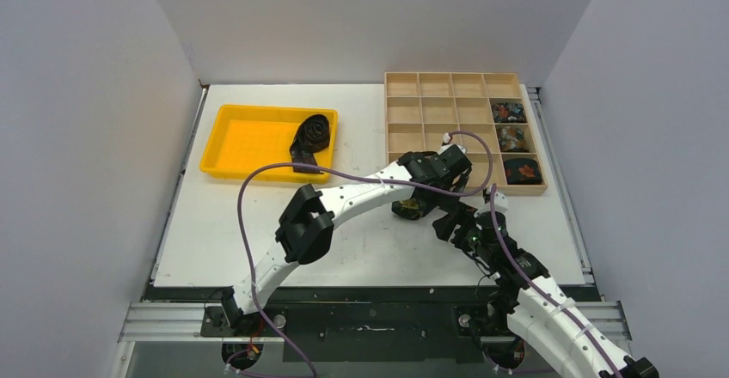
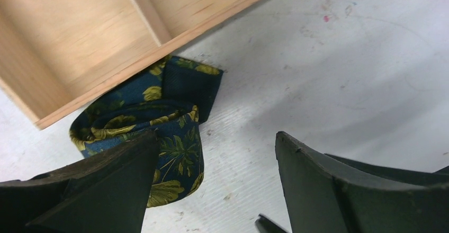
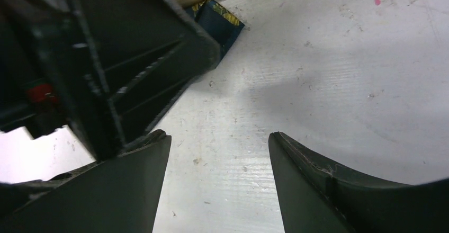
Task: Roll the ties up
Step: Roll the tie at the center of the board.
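tie (image 2: 174, 143) just before compartment tray (image 2: 69, 32)

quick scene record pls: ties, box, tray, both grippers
tie on table: navy with yellow flowers, loosely rolled, lying by the near wall of the box
ties in box: three rolled, in the right column, lower three cells
tie in tray: dark, loosely coiled, at the right end of the yellow tray
left gripper: open, beside the tie on table, gripping nothing
right gripper: open, over bare table, empty
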